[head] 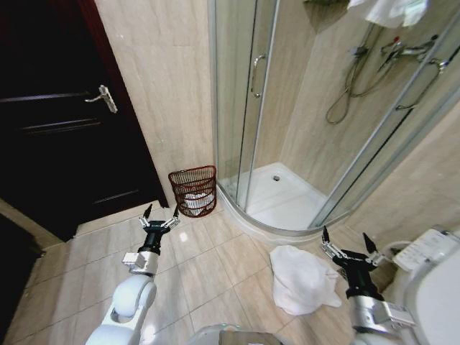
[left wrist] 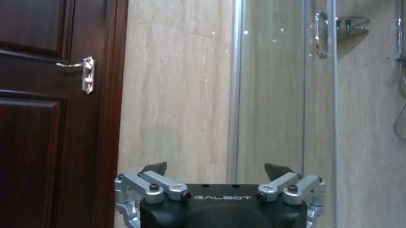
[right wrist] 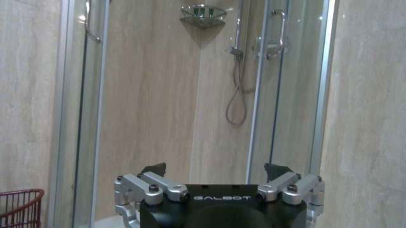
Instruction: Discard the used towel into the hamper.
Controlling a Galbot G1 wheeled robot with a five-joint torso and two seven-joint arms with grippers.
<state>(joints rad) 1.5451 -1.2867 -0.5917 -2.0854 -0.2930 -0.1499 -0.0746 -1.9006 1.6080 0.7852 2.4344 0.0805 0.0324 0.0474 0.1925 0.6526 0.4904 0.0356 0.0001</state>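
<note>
A white used towel lies crumpled on the tiled floor in front of the shower. The hamper, a dark reddish-brown open-weave basket with something white inside, stands against the wall left of the shower; its rim shows in the right wrist view. My left gripper hangs open just in front of the hamper, a little to its left, with nothing in it. Open and empty as well, my right gripper is held above the floor just right of the towel.
A curved glass shower cabin fills the middle and right, with a raised white tray. A dark wooden door with a metal handle is at the left. A white toilet sits at the far right. Beige floor tiles lie open between the arms.
</note>
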